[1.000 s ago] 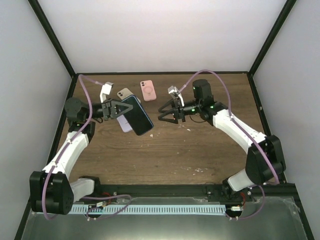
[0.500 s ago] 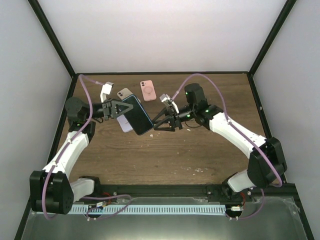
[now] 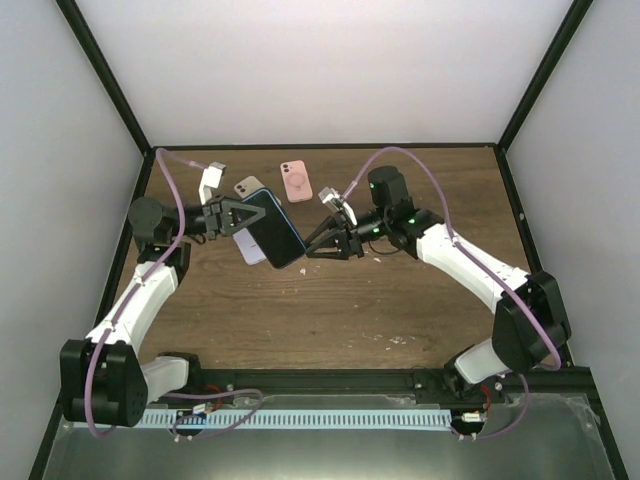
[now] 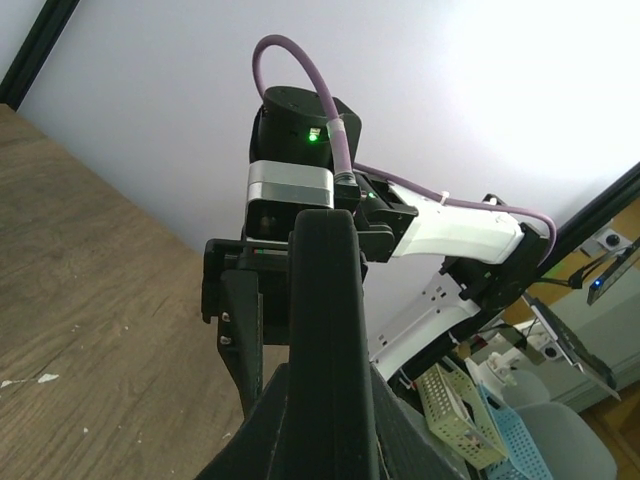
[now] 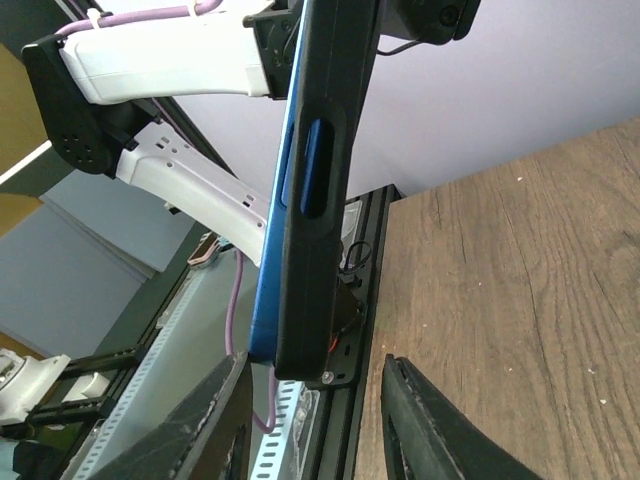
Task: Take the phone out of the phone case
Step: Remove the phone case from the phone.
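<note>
A blue phone [image 3: 272, 230] in a black phone case [image 5: 325, 150] hangs tilted above the table. My left gripper [image 3: 240, 218] is shut on its upper left end. In the left wrist view the case's edge [image 4: 325, 330] runs up between the fingers [image 4: 250, 430]. My right gripper [image 3: 312, 248] is at the phone's lower right end. In the right wrist view that end, with the blue phone [image 5: 275, 260] showing beside the case, sits between the jaws of the right gripper [image 5: 315, 425]. The jaws are still apart, with a clear gap on the case side.
A pink case [image 3: 296, 180] and a beige phone [image 3: 250, 187] lie at the back of the wooden table [image 3: 330, 300]. A lavender one [image 3: 252, 252] lies under the held phone. Black frame posts and white walls close the sides.
My right gripper has moved left up to the phone's lower right end, and its jaws have narrowed around it. The left gripper and the phone have stayed still.
</note>
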### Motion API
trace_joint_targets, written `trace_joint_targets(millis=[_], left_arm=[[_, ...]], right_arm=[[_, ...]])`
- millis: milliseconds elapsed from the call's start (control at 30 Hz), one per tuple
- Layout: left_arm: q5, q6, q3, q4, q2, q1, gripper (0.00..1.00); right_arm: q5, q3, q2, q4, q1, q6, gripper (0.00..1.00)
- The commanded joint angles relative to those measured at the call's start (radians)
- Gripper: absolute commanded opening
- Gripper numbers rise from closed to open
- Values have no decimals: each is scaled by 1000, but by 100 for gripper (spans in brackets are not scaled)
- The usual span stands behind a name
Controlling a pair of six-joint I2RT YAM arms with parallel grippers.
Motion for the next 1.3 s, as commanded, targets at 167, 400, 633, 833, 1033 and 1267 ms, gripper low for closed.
trace_joint_targets(millis=[167,400,633,833,1033,1267], left_arm=[[-3,-129,25,176,7,-31,0],[0,-151,22,201,12,-38,0],[-2,-141,20,192,7,-42,0],[-14,31,12,-6,-18,-59,0],[-29,163,13,-158,-38,-78,0],[-31,295,27,-312,-27,-103,0]], right_arm=[[17,-1,44,73,-40,27,32],[14,-3,62,90,-60,14,31],[13,0,67,115,-62,21,30],[99,5,60,172,-56,144,28],[198,20,66,158,-28,173,26],[181,68,77,165,-5,184,24]])
